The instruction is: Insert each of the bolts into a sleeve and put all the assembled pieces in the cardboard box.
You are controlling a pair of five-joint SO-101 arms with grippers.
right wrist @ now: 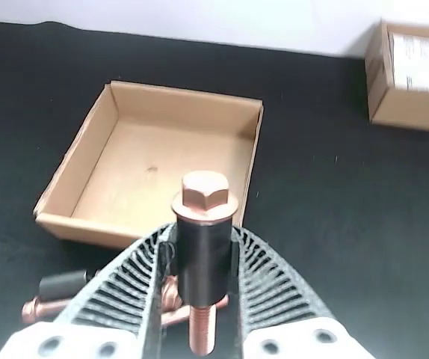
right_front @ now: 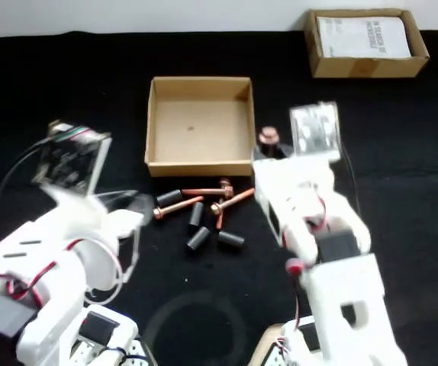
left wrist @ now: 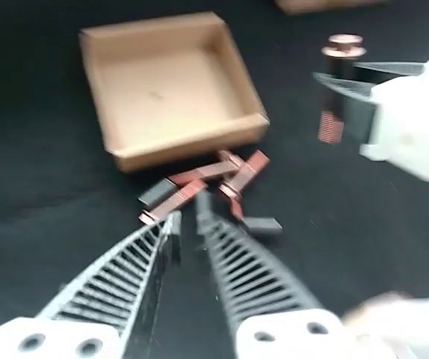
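The bolt (right wrist: 203, 196) is coppery metal with a dull sheen; its sleeve (right wrist: 203, 262) is smooth matt black. The cardboard box (right_front: 198, 126) is plain matt brown card. The counter (right_front: 402, 152) is covered in matt black cloth. The arm shells (right_front: 349, 297) are smooth white plastic, the jaws ribbed plastic.

Black table surface (right_front: 402, 152), white wall (right_front: 127, 15) behind its far edge, small carton (right_front: 365, 42) holding a printed sheet far right

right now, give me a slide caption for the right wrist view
Right tool shut on a sleeve with a bolt inserted, held upright, cardboard box beyond.
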